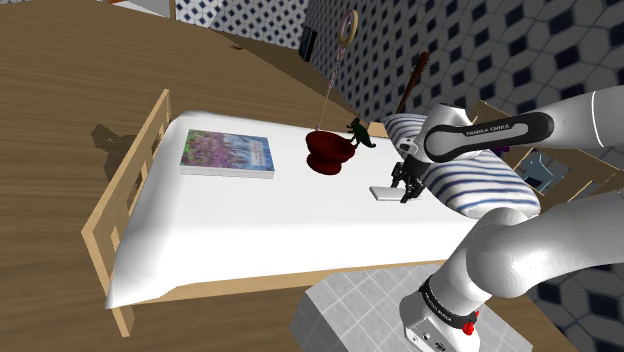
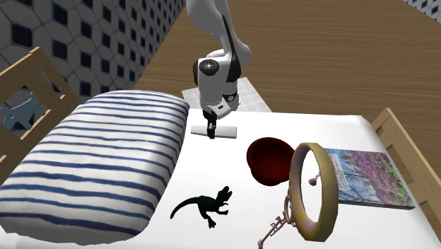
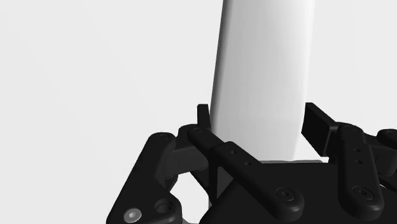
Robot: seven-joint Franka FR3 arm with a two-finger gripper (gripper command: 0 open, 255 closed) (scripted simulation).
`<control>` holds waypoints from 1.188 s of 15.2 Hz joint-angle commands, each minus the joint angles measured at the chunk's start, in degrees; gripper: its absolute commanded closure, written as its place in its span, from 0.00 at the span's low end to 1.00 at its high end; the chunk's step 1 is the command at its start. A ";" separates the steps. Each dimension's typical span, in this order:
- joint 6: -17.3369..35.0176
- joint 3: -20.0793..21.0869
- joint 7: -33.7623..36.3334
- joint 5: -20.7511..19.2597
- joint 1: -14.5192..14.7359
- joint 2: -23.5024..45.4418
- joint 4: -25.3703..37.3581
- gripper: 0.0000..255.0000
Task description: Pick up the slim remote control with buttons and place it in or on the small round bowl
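The slim remote (image 1: 383,192) is drawn plain white and lies flat on the white bed, close beside the striped pillow. My black gripper (image 1: 404,192) is down on it. In the wrist view the remote (image 3: 264,83) runs away from the hand and the gripper (image 3: 259,116) clasps its middle, one finger on each long side. The second exterior view has the gripper (image 2: 210,131) standing upright on the remote (image 2: 225,131). The small round dark red bowl (image 1: 330,150) (image 2: 270,159) stands on the bed a short way off, towards the book.
A striped pillow (image 1: 470,175) (image 2: 92,163) lies right next to the gripper. A green toy dinosaur (image 1: 360,133) (image 2: 205,205) stands near the bowl. A book (image 1: 227,153) (image 2: 367,177) lies further along the bed. A hanging wooden ring (image 2: 314,191) dangles near the bowl. Wooden rails (image 1: 125,190) edge the bed.
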 commanded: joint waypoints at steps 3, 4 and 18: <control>0.01 -0.01 0.00 -0.01 -0.01 0.01 -0.02 1.00; 0.00 -0.01 0.00 -0.01 -0.01 0.01 -0.02 1.00; -9.34 3.94 0.25 1.39 -0.97 -5.82 3.50 1.00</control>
